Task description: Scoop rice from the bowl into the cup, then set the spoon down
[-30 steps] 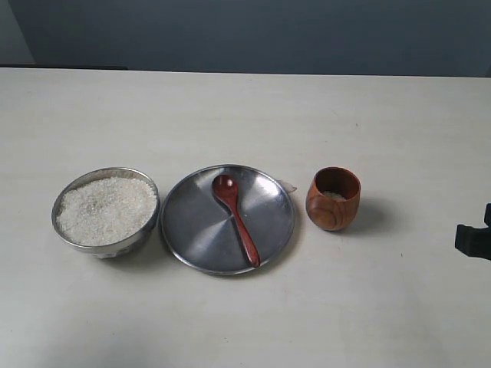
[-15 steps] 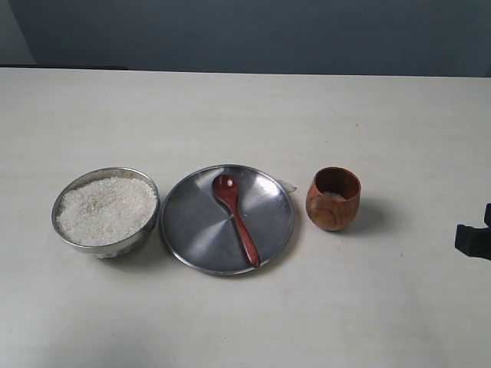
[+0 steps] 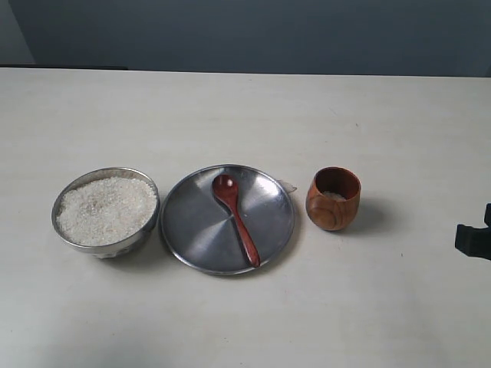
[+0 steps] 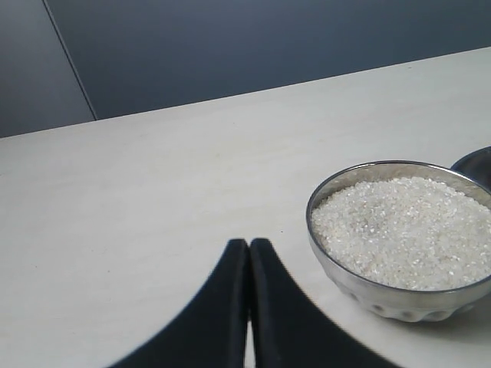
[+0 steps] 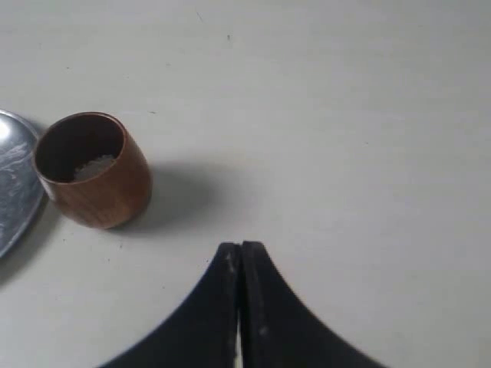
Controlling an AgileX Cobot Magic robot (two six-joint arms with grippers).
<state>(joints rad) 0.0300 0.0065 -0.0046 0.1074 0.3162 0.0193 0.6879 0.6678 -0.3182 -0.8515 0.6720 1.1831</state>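
Note:
The steel bowl (image 3: 106, 211) stands at the left, heaped with white rice (image 3: 106, 208); the left wrist view shows the bowl (image 4: 383, 295) and its rice (image 4: 406, 230) too. The wooden spoon (image 3: 235, 218) lies on a flat steel plate (image 3: 192, 230) in the middle. To the right stands the brown wooden cup (image 3: 334, 198) with a little rice at its bottom (image 5: 93, 166). My left gripper (image 4: 249, 244) is shut and empty, beside the bowl; the exterior view does not show it. My right gripper (image 5: 241, 245) is shut and empty, apart from the cup (image 5: 96, 172), its arm at the right edge (image 3: 474, 238).
The pale table (image 3: 245, 115) runs back to a dark wall. The plate's rim (image 5: 11, 199) shows beside the cup in the right wrist view. A small clear scrap (image 3: 290, 185) lies at the plate's far right edge.

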